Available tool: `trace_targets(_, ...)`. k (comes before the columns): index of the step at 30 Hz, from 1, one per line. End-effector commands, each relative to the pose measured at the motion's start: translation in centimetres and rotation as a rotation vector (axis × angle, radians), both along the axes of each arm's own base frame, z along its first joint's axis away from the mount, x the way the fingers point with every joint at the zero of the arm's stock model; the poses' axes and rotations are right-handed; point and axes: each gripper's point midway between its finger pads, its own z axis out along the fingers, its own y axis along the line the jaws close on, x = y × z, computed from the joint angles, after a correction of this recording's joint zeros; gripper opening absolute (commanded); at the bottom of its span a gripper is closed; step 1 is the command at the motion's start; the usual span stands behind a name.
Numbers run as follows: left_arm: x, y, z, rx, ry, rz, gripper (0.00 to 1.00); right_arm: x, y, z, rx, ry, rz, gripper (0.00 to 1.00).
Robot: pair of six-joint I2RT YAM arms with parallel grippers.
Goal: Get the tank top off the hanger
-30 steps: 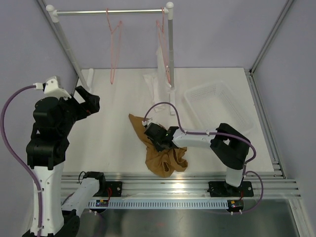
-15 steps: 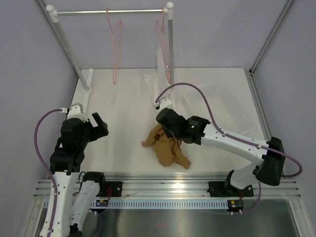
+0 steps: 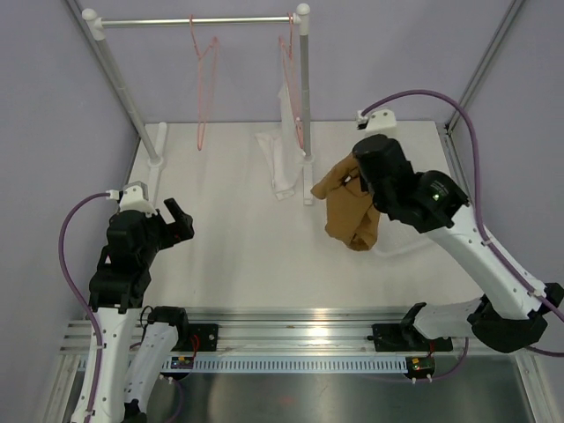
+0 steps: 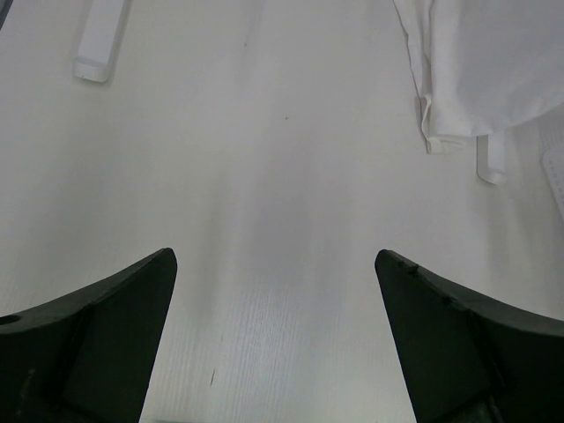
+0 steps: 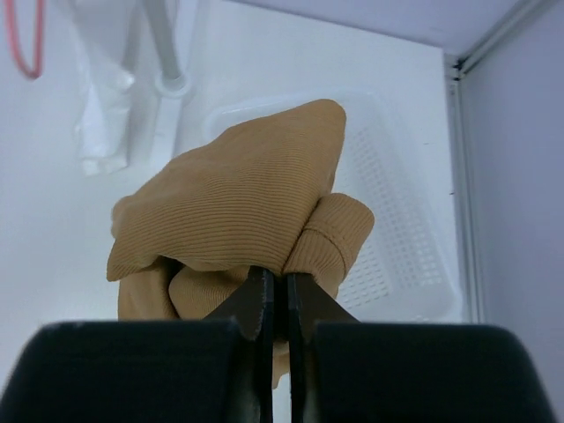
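1. Check the left gripper (image 4: 273, 264): its fingers stand wide apart, well above the white table (image 4: 264, 159).
2. Check the right gripper (image 5: 275, 304): its fingers are pressed together on a fold of the tank top (image 5: 238, 207).
3. Note that the tank top hangs bunched from those fingers, clear of the table, above the white basket (image 5: 401, 220).
4. Locate the hanger (image 3: 204, 88): it hangs bare on the far rail (image 3: 198, 21), well apart from the tank top, left of the white garment (image 3: 286, 141).

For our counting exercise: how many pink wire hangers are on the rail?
2. One bare pink wire hanger hangs left on the metal rail; the other, at right, carries a white sheer garment.
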Motion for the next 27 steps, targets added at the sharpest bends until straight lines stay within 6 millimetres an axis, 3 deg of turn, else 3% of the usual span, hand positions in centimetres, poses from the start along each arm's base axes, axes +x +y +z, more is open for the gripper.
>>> trace_targets(1,0.7,-0.3,1.5,0.000,-0.070,-0.027,0.99,2.0,-5.3,4.4,0.005,-0.117,-0.114,0.00)
trace_targets(4,0.7,-0.5,1.4,-0.001,-0.066,-0.034,0.99,4.5,-7.3,4.7,0.009,-0.137,-0.178,0.00)
trace_targets(5,0.7,-0.5,1.4,-0.002,-0.066,-0.033,0.99,5.4,-9.0,4.4,0.016,-0.131,-0.225,0.00)
trace_targets(8,0.7,-0.3,1.4,0.000,-0.066,-0.024,0.99,7.8,-9.9,2.8,0.057,-0.102,-0.242,0.00)
trace_targets(9,0.7,-0.2,1.4,0.001,-0.066,-0.021,0.99,8.8,-9.6,1.4,0.063,-0.071,-0.241,0.01)
trace_targets(12,0.6,-0.2,1.6,0.004,-0.072,-0.019,0.99,10.1,-9.2,-2.4,0.048,0.008,-0.254,0.34)
trace_targets(15,0.6,0.2,1.5,0.010,-0.068,0.000,0.99,10.4,-8.9,-5.1,0.051,0.053,-0.263,0.77)
trace_targets(16,0.6,0.3,1.7,0.011,-0.071,0.007,0.99,10.4,-8.9,-5.5,0.052,0.058,-0.271,0.97)
trace_targets(22,0.6,1.1,1.8,0.029,-0.063,0.052,0.99,8.9,-8.8,-4.3,0.105,0.072,-0.264,1.00)
trace_targets(25,0.4,2.0,1.9,0.044,-0.057,0.101,0.99,6.6,-7.6,-3.4,0.183,0.087,-0.172,1.00)
trace_targets(26,0.2,2.2,1.9,0.047,-0.053,0.115,0.99,5.3,-7.8,-2.3,0.213,0.061,-0.157,0.99)
trace_targets(27,0.1,2.6,2.0,0.053,-0.054,0.139,0.99,4.6,-7.7,-2.7,0.236,0.068,-0.156,0.99)
